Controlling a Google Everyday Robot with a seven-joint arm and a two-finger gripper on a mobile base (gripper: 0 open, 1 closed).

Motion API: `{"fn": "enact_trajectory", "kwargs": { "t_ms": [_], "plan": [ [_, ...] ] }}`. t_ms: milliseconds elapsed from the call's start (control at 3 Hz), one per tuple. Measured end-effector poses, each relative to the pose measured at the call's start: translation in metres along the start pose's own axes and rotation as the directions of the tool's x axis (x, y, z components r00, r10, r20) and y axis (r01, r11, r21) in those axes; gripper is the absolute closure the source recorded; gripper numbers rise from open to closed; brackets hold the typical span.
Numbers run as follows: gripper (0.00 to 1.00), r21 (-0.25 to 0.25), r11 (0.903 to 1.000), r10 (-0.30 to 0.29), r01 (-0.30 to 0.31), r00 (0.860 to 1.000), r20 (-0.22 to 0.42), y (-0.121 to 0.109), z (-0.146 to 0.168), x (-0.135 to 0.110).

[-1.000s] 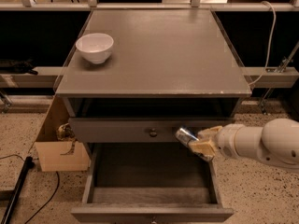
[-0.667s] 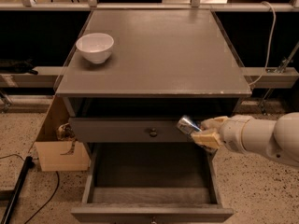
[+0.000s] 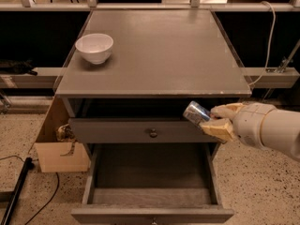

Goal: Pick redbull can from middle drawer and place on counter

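Holding the can aloft beside the cabinet

Spreading across the top of the view, the counter (image 3: 159,55) is a flat matte-grey square with a pale, worn front edge. Below it the middle drawer (image 3: 150,177) stands pulled well out, its plain grey floor showing. Between the two sits the upper drawer (image 3: 117,131), closed, with a small round knob (image 3: 153,133) at the middle of its front. A white arm (image 3: 274,130) reaches in from the right edge at the height of that upper drawer. On the floor left of the cabinet is an open cardboard box (image 3: 58,149), touching or just beside the cabinet's side. A white bowl (image 3: 94,47) stands upright on the counter's left side, about midway between front and back.

At the end of the arm the gripper (image 3: 209,118) hangs in front of the right end of the upper drawer, just under the counter's front edge and above the right part of the open drawer. Its tan fingers (image 3: 219,128) are clamped around the can (image 3: 196,113), one above and one below. The can is silver and blue, clear of every surface, and tilted, its free end pointing up and left. Its printing is too small to read.
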State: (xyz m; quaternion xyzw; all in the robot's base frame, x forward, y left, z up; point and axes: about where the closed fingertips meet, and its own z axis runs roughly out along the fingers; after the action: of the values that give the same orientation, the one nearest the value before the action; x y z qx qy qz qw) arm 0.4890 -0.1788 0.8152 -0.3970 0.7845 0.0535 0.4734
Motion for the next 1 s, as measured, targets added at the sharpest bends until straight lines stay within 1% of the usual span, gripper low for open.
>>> {"fn": "enact_trajectory", "kwargs": {
  "t_ms": [333,667,1000],
  "plan": [
    [1.0,0.047,0.9975,-0.054,0.053,0.998,0.01,-0.006,-0.017,-0.025],
    [1.0,0.043,0.9961,-0.077,0.076,0.997,0.003,-0.009,-0.016,-0.032],
    [1.0,0.044,0.9899,-0.136,0.135,0.99,0.026,-0.02,-0.007,-0.066]
  ]
}}
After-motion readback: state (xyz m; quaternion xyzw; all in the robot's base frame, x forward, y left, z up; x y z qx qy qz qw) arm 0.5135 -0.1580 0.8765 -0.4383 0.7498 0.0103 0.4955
